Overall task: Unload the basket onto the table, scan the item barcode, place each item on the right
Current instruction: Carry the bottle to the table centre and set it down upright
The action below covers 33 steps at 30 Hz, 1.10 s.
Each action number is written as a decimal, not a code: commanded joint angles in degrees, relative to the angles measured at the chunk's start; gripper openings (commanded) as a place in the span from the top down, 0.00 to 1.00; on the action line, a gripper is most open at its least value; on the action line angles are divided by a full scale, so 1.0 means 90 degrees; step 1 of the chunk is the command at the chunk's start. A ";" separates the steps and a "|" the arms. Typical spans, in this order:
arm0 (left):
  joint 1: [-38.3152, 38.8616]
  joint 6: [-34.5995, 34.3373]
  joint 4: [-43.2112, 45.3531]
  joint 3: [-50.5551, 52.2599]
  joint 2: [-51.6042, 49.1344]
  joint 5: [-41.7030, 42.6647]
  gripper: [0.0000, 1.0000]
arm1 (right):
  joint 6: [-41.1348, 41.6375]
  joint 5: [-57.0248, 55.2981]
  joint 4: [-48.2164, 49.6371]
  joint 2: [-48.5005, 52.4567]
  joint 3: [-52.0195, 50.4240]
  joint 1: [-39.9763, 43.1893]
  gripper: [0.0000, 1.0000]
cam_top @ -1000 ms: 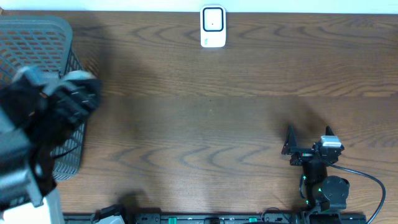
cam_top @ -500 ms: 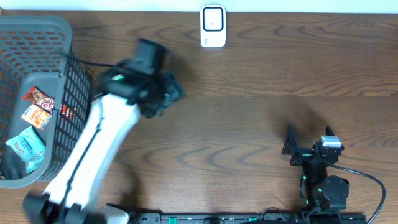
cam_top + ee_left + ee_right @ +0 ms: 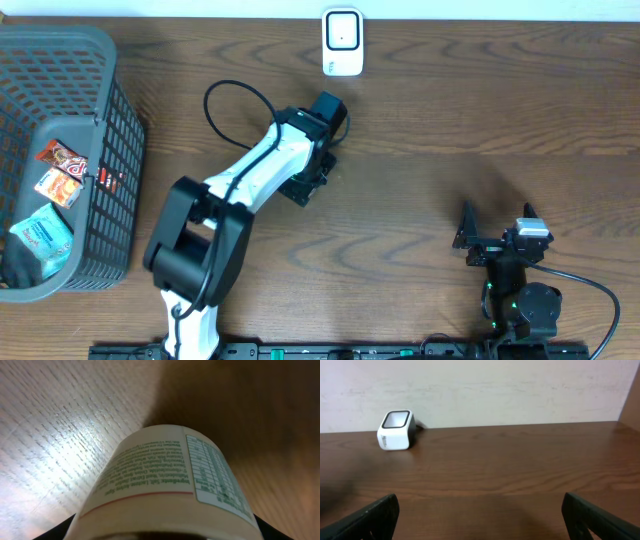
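My left gripper (image 3: pixel 305 178) hangs over the middle of the table, below the white scanner (image 3: pixel 342 42). It is shut on a round container (image 3: pixel 165 475) with a cream label, green print and a nutrition table. Its black fingers (image 3: pixel 57 532) show only at the lower corners of the left wrist view. No barcode shows on the visible side. From overhead the arm hides the container. My right gripper (image 3: pixel 495 215) rests open at the front right, nothing between its fingers (image 3: pixel 370 515). The scanner (image 3: pixel 396 430) stands far ahead of it by the wall.
A grey mesh basket (image 3: pixel 100 45) stands at the left edge with several snack packets (image 3: pixel 55 170) inside. A black cable (image 3: pixel 225 95) loops above the left arm. Bare wooden table (image 3: pixel 450 120) lies between the two arms.
The left arm has swung right from over the basket to the middle of the table, carrying the container. The right arm has not moved.
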<state>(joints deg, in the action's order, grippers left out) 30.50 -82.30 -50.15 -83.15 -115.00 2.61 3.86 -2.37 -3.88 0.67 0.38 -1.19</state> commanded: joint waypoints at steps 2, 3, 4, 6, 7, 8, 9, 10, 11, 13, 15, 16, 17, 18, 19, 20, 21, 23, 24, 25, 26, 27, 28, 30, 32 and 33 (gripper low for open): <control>-0.0034 -0.0442 -0.0032 -0.0029 -0.0238 -0.0180 0.35 | -0.0029 -0.0034 -0.0022 -0.0041 -0.0007 -0.0034 0.01; -0.0034 -0.0442 -0.0032 -0.0029 -0.0248 -0.0153 0.35 | -0.0029 -0.0034 -0.0022 -0.0041 -0.0007 -0.0034 0.01; -0.0034 -0.0440 -0.0034 -0.0029 -0.0248 -0.0121 0.34 | -0.0029 -0.0034 -0.0022 -0.0041 -0.0007 -0.0034 0.01; -0.0029 -0.0440 -0.0032 -0.0029 -0.0248 0.0027 0.33 | -0.0029 -0.0034 -0.0022 -0.0041 -0.0007 -0.0034 0.01; -0.0029 -0.0440 -0.0032 -0.0029 -0.0248 0.0100 0.28 | -0.0029 -0.0034 -0.0022 -0.0041 -0.0007 -0.0034 0.01; -0.0029 -0.0440 -0.0032 -0.0029 -0.0248 0.0148 0.26 | -0.0029 -0.0034 -0.0022 -0.0041 -0.0007 -0.0034 0.01; -0.0029 -0.0437 -0.0034 -0.0029 -0.0248 0.0172 0.25 | -0.0029 -0.0034 -0.0022 -0.0041 -0.0007 -0.0034 0.01; -0.0029 -0.0432 -0.0032 -0.0029 -0.0248 0.0211 0.25 | -0.0029 -0.0034 -0.0022 -0.0041 -0.0007 -0.0034 0.01; -0.0036 -0.0415 -0.0029 -0.0036 -0.0245 0.0231 0.23 | -0.0029 -0.0034 -0.0022 -0.0041 -0.0007 -0.0034 0.01; -0.0073 -0.0396 -0.0034 -0.0051 -0.0228 0.0253 0.18 | -0.0029 -0.0034 -0.0022 -0.0041 -0.0007 -0.0034 0.01; -0.0138 -0.0359 -0.0039 -0.0061 -0.0153 0.0333 0.05 | -0.0029 -0.0034 -0.0022 -0.0041 -0.0007 -0.0034 0.01; -0.0177 -0.0340 -0.0039 -0.0063 -0.0092 0.0393 0.04 | -0.0029 -0.0034 -0.0022 -0.0041 -0.0007 -0.0034 0.01; -0.0209 -0.0316 -0.0056 -0.0066 -0.0007 0.0437 0.04 | -0.0029 -0.0034 -0.0022 -0.0041 -0.0007 -0.0034 0.01; -0.0240 -0.0289 -0.0078 -0.0066 0.0092 0.0449 0.03 | -0.0029 -0.0034 -0.0022 -0.0041 -0.0007 -0.0034 0.01; -0.0260 -0.0267 -0.0100 -0.0066 0.0202 0.0444 0.03 | -0.0029 -0.0034 -0.0022 -0.0041 -0.0007 -0.0034 0.01; -0.0282 -0.0265 -0.0136 -0.0068 0.0333 0.0440 0.02 | -0.0029 -0.0034 -0.0022 -0.0041 -0.0007 -0.0034 0.01; -0.0321 -0.0245 -0.0163 -0.0068 0.0517 0.0444 0.02 | -0.0029 -0.0034 -0.0022 -0.0041 -0.0007 -0.0034 0.01; -0.0393 -0.0095 -0.0177 -0.0075 0.0908 0.0449 0.02 | -0.0029 -0.0034 -0.0022 -0.0041 -0.0007 -0.0034 0.01; -0.0469 0.0051 -0.0194 -0.0085 0.1394 0.0471 0.02 | -0.0029 -0.0034 -0.0022 -0.0041 -0.0007 -0.0034 0.01; -0.0503 0.0109 -0.0211 -0.0090 0.1678 0.0474 0.02 | -0.0029 -0.0034 -0.0022 -0.0041 -0.0007 -0.0034 0.01; -0.0532 0.0185 -0.0226 -0.0095 0.1938 0.0471 0.02 | -0.0029 -0.0034 -0.0022 -0.0041 -0.0007 -0.0034 0.01; -0.0568 0.0296 -0.0221 -0.0095 0.2246 0.0452 0.02 | -0.0029 -0.0034 -0.0022 -0.0041 -0.0007 -0.0034 0.01; -0.0597 0.0379 -0.0223 -0.0097 0.2526 0.0410 0.02 | -0.0029 -0.0034 -0.0022 -0.0041 -0.0007 -0.0034 0.01; -0.0670 0.0678 -0.0221 -0.0097 0.3152 0.0134 0.02 | -0.0029 -0.0034 -0.0022 -0.0041 -0.0007 -0.0034 0.01; -0.0772 0.1052 -0.0221 -0.0097 0.3779 -0.0248 0.02 | -0.0029 -0.0034 -0.0022 -0.0041 -0.0007 -0.0034 0.01; -0.0845 0.1355 -0.0187 -0.0097 0.4114 -0.0474 0.02 | -0.0029 -0.0034 -0.0022 -0.0041 -0.0007 -0.0034 0.01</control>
<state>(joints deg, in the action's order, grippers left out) 24.53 -78.19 -51.64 -83.18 -85.73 4.97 3.86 -2.37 -3.88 0.67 0.38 -1.19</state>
